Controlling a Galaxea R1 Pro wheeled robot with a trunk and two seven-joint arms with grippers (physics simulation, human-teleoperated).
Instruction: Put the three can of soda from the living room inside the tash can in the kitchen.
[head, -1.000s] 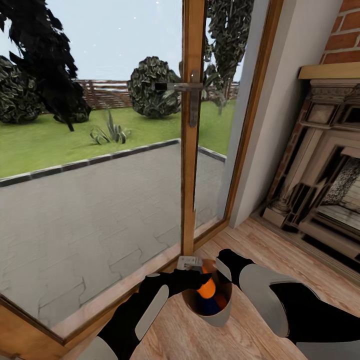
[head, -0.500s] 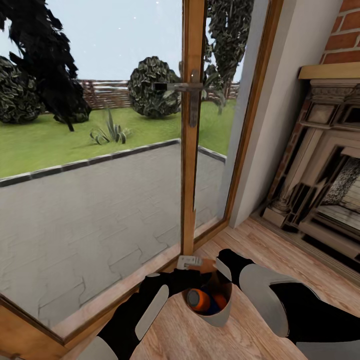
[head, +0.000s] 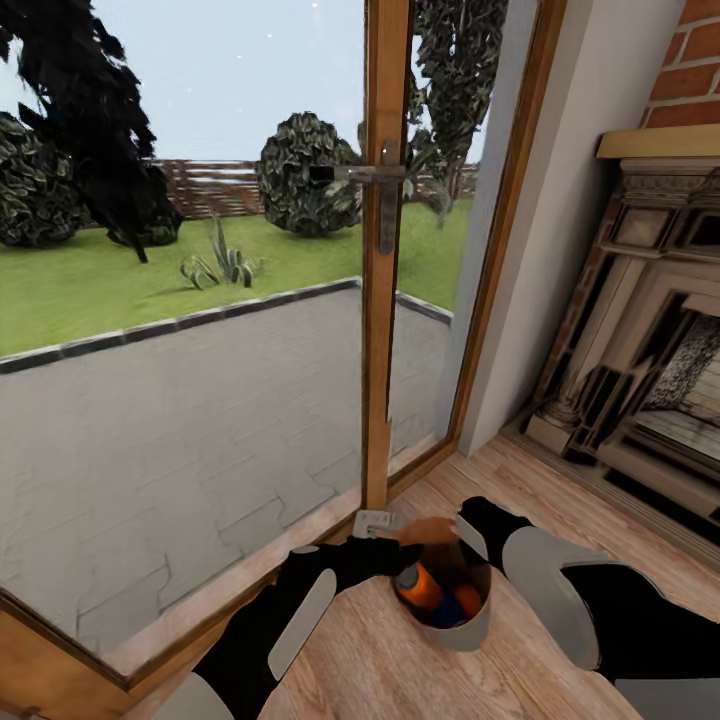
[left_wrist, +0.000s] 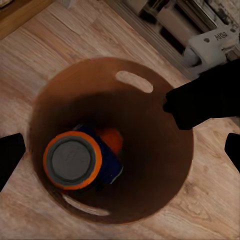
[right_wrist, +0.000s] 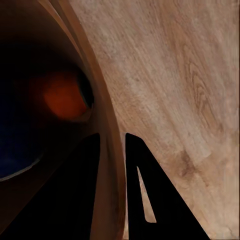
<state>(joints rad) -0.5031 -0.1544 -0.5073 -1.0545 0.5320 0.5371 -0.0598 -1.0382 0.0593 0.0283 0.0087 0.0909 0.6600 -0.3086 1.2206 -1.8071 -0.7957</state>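
The tash can (head: 466, 634), grey outside and wood-brown inside, stands on the plank floor by the glass door. Inside it lie an orange can of soda (head: 419, 586) with a grey top (left_wrist: 73, 160), a dark blue one (left_wrist: 111, 161) and another orange one (left_wrist: 112, 138). My left gripper (head: 393, 551) hovers over the bin's left rim, open, its fingertips (left_wrist: 10, 157) wide apart on either side of the opening (left_wrist: 150, 165). My right gripper (head: 463, 529) is shut on the bin's rim, with the wall (right_wrist: 107, 150) pinched between its fingers (right_wrist: 150, 200).
A wood-framed glass door (head: 385, 300) with a metal handle (head: 385, 190) is straight ahead, with a patio and garden behind it. An ornate stone fireplace (head: 640, 380) and a brick wall (head: 695, 70) stand at the right. Plank floor (head: 520, 480) lies between them.
The orange can left my left gripper and dropped into the bin, ending up tilted among the others. My right arm and the bin then shifted a little to the right.
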